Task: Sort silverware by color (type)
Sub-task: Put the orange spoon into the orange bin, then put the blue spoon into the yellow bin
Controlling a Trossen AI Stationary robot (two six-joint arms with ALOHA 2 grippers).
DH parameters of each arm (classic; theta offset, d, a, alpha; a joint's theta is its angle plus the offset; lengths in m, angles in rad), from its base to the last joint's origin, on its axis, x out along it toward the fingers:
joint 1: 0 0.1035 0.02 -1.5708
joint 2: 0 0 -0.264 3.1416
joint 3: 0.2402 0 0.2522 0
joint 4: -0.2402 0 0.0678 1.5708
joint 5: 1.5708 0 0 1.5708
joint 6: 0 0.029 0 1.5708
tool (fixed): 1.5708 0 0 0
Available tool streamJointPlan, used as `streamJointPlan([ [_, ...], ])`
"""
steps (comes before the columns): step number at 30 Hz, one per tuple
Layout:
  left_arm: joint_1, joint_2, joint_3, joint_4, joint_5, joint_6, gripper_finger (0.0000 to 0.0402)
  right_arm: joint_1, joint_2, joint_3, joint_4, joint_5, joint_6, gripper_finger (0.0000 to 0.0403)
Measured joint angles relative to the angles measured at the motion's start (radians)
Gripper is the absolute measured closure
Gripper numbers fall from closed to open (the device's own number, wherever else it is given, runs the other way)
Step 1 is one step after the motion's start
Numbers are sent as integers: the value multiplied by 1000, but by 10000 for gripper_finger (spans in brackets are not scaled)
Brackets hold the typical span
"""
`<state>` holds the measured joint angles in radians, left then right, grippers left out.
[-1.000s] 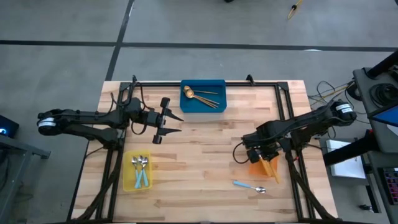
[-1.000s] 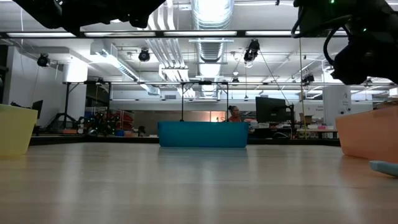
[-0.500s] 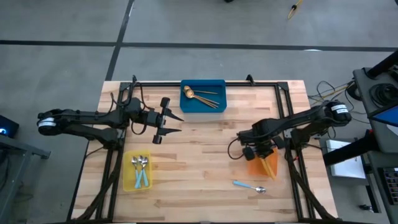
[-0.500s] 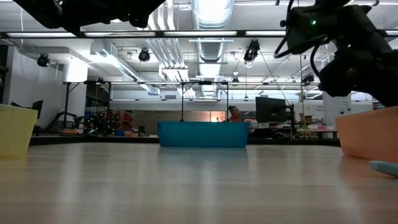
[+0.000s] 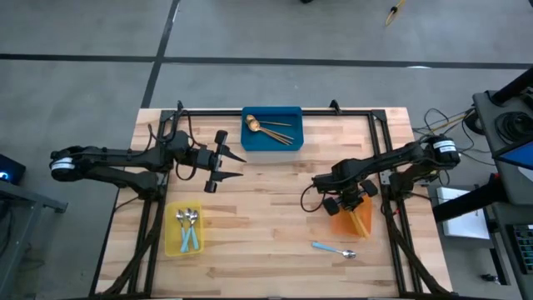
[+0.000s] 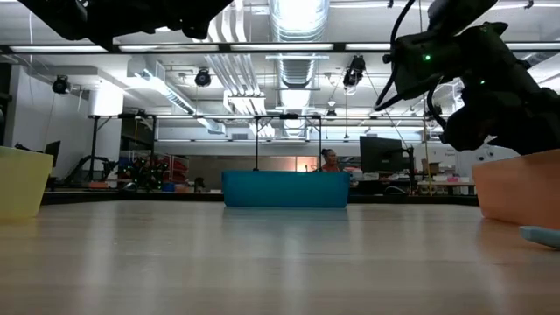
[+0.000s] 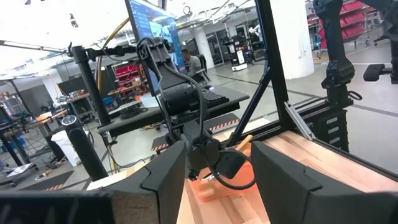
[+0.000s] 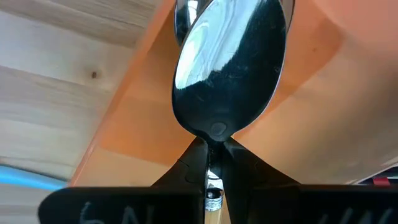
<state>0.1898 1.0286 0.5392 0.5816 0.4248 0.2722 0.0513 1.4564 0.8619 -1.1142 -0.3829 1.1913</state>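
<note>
Spoon (image 8: 229,68) handle is hidden between closed right jaws (image 8: 212,163) above orange bin (image 5: 356,222). Left jaws (image 5: 234,167) are held apart, empty, over bare counter (image 5: 275,208).

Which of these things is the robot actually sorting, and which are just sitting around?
Part of the job:
gold spoons in the blue bin
blue-handled spoons in the yellow bin
blue-handled spoon loose on the table
spoon held by the right gripper

Just there:
blue bin
yellow bin
orange bin
</note>
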Motion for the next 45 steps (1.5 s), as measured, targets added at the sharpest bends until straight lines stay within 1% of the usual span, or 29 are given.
streamJointPlan([
  [7, 0, 0, 0, 0, 0, 0, 236, 0, 2, 0, 4, 32, -9, 387],
  [12, 0, 0, 0, -1, 0, 0, 236, 0, 2, 0, 6, 51, -11, 372],
  [20, 0, 0, 0, -3, 0, 0, 236, 0, 2, 0, 33, 62, -15, 375],
  [34, 0, 0, 0, -7, 0, 0, 236, 0, 2, 0, 50, 68, -20, 340],
  [37, 0, 0, 0, -7, 0, -5, 236, 0, -6, 0, 47, 43, -31, 340],
  [41, 0, 0, 0, -7, 0, -35, 236, 0, -44, 0, 46, -18, -30, 339],
  [45, 0, 0, 0, -8, 0, -120, 236, 1, -88, 24, 39, -41, -25, 339],
])
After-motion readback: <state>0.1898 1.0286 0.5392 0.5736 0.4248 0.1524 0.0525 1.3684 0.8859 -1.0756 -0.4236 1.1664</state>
